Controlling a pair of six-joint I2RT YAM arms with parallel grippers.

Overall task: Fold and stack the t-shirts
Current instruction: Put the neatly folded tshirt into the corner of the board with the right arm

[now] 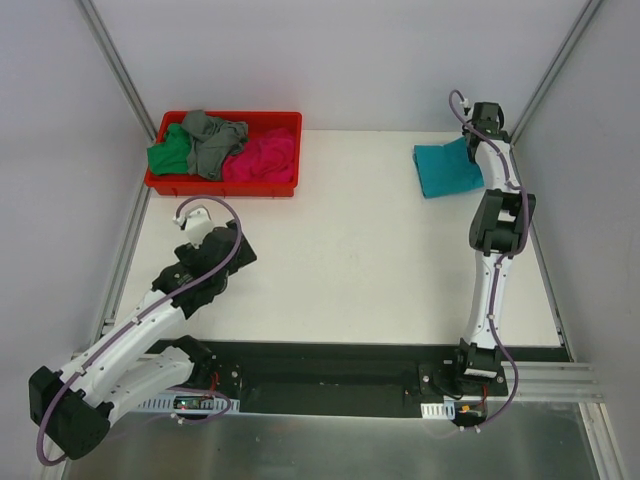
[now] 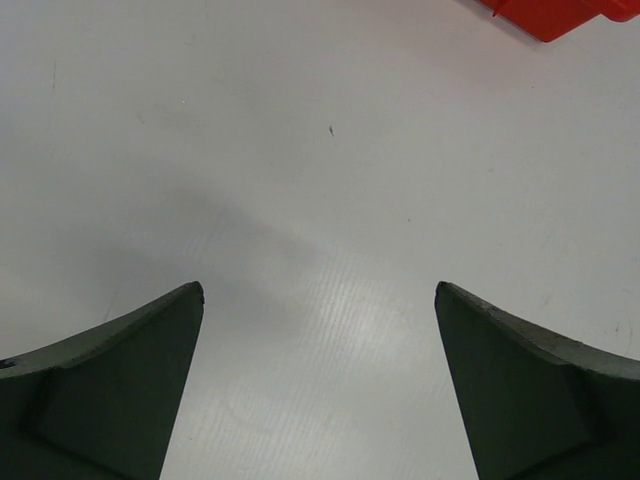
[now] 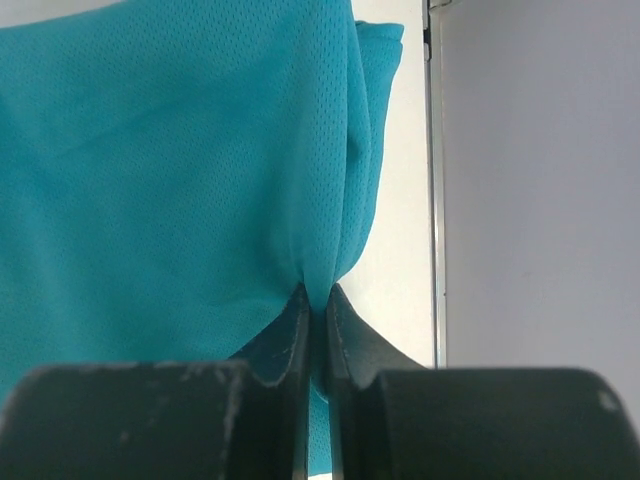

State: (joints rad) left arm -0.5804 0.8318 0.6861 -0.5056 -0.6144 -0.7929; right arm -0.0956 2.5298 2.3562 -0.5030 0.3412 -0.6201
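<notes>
Left fingers (image 2: 320,288): near-left of the counter (image 1: 350,260), spread wide apart, holding nothing, hovering over bare white surface.

Right fingers (image 3: 317,296): arm stretched to the far-right corner; fingers pinched together on a gathered fold of cloth.

Teal t-shirt (image 1: 445,170): far right of the counter, lying as a compact folded piece, its right edge caught in the right fingers and drawn up into creases.

Red bin (image 1: 220,189): far left, well apart from the teal t-shirt. Contents, left to right: green t-shirt (image 1: 168,156), grey t-shirt (image 1: 212,142) draped over the middle, magenta t-shirt (image 1: 264,158); all crumpled, touching one another.
</notes>
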